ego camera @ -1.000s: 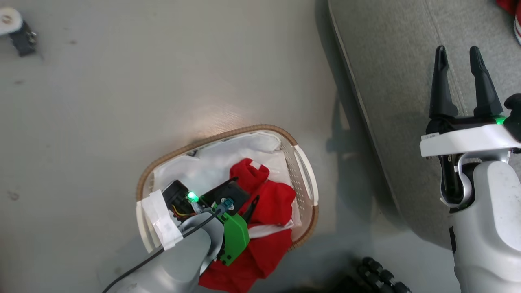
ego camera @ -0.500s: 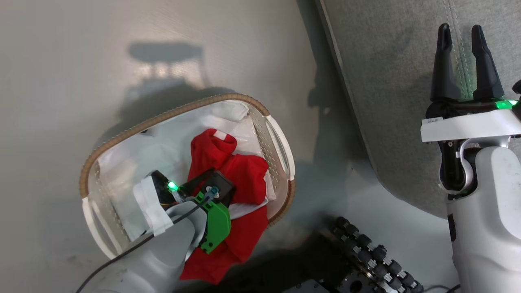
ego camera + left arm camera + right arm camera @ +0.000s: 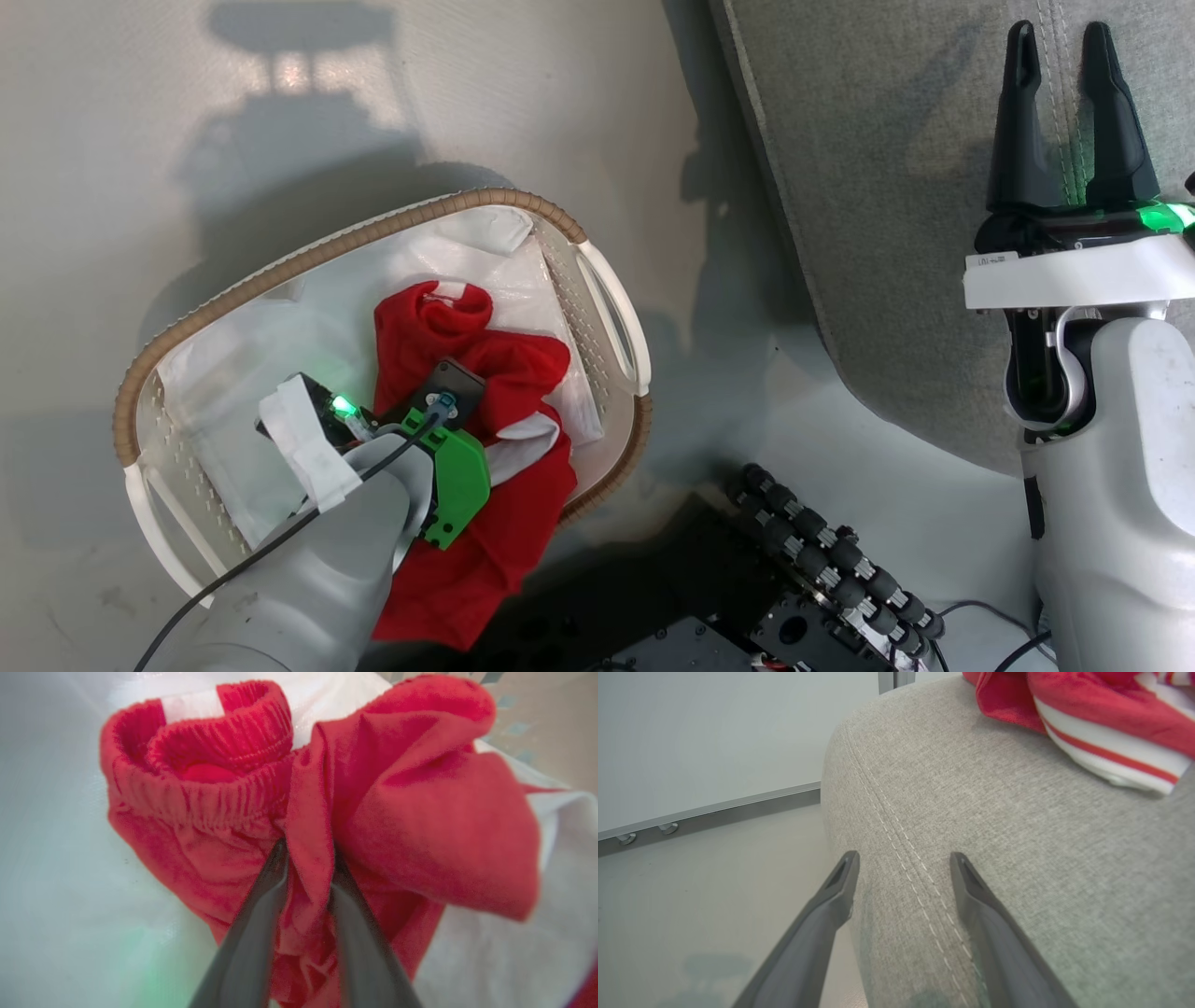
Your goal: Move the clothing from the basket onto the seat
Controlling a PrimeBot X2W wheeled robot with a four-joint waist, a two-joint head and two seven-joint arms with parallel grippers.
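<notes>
Left claw [image 3: 308, 851]: narrow, its two fingers pinching a raised fold of the clothing [image 3: 397, 812] between them.
Right claw [image 3: 904, 858]: wide and empty, poised over the seam of the seat [image 3: 1017, 858].
Nearer arm: the left; treat it as the working arm.
Location of load: in the basket [image 3: 327, 247], on the white lining, with one end draped over the near rim.
Long axis: from the gathered elastic band at the far end down to the draped end near the robot.
Direction of travel: you find the seat to the robot's right of the basket, with bare floor between.
Appearance of load: bright red, soft, crumpled, with a white label at the band.
Already on seat: a striped red garment [image 3: 1101, 751].
</notes>
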